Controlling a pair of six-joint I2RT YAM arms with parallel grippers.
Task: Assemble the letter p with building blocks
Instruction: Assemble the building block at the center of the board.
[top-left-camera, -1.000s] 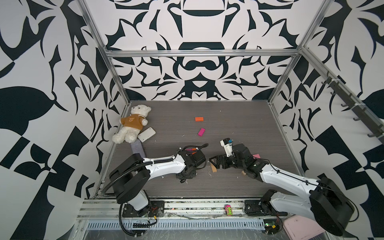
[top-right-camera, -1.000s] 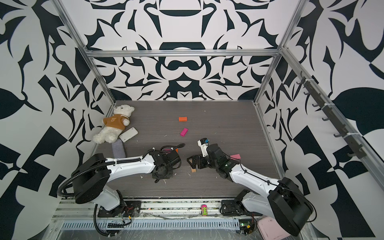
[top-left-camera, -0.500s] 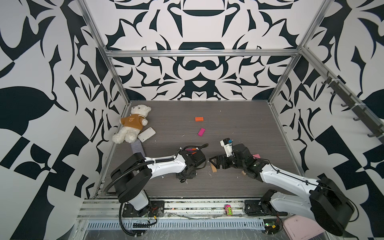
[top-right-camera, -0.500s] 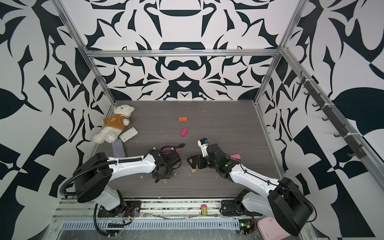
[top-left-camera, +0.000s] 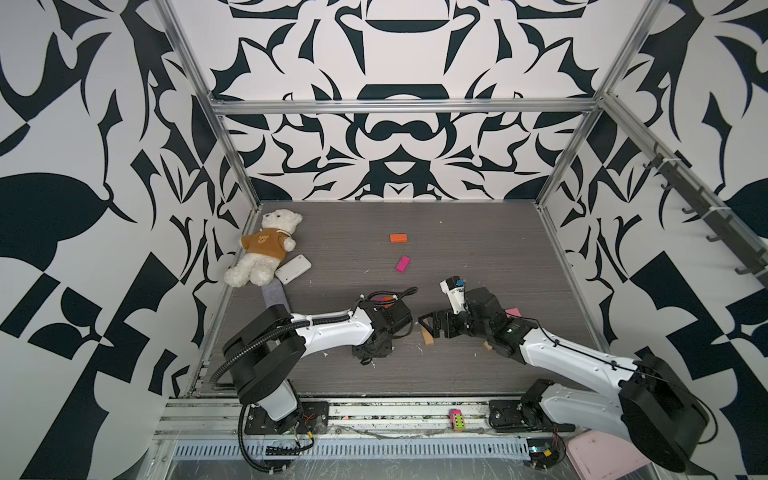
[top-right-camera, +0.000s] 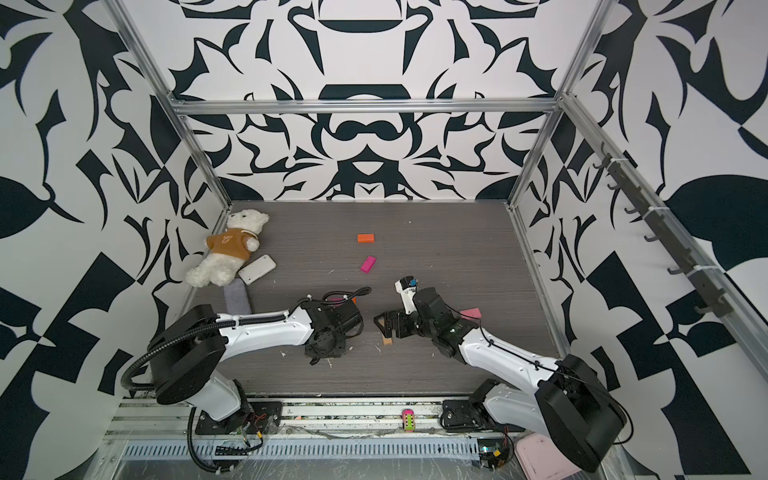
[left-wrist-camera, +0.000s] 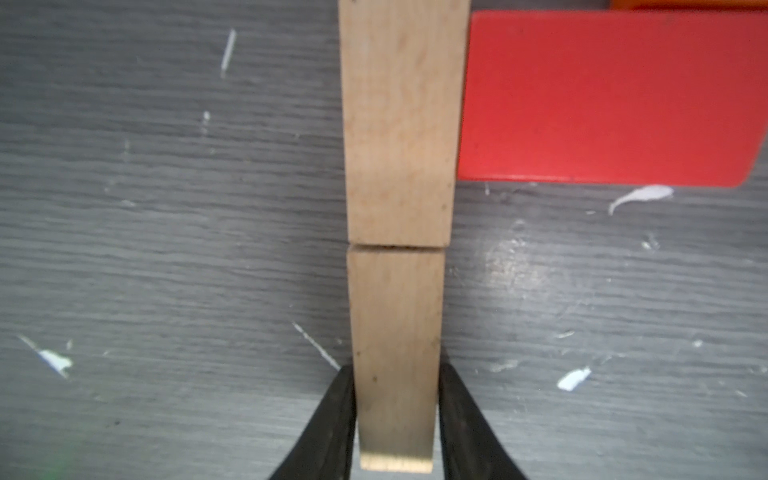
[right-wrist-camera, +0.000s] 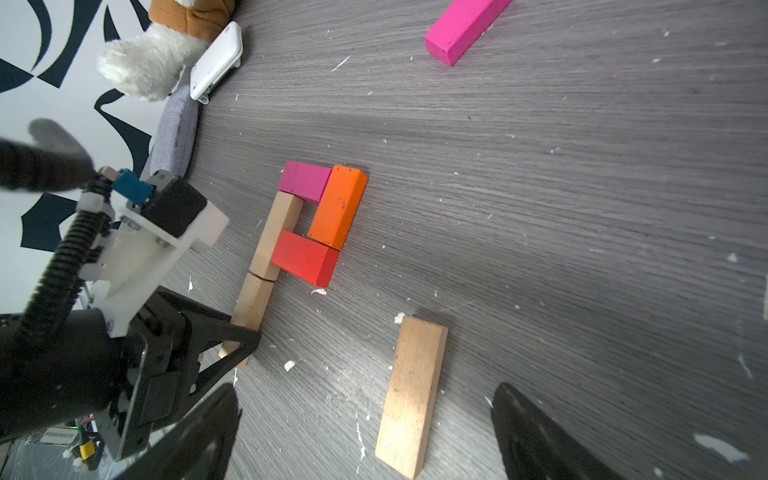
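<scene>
The grey table (top-left-camera: 478, 257) carries everything, with a bear (top-left-camera: 266, 249) lying in its far left corner, well apart from both arms. In the front half the left gripper (left-wrist-camera: 395, 370) points down at the letter (right-wrist-camera: 307, 224), a P laid flat from five blocks: two tan ones end to end as the stem, with magenta, orange and red closing the bowl. Its jaws stand on either side of the lower tan block (left-wrist-camera: 395, 332), right against that block's sides at its free end (whether they press it or merely flank it cannot be told). The right gripper (right-wrist-camera: 368, 388) is just beside, jaws spread wide and holding nothing. A spare tan block (right-wrist-camera: 411, 395) lies flat on the table in line with the gap between them, near the letter but apart from it. Farther back, mid-table, lie a loose orange block (top-left-camera: 398, 238) and a loose magenta block (top-left-camera: 403, 263), and a pink block (top-left-camera: 512, 311) shows just beside the right arm.
</scene>
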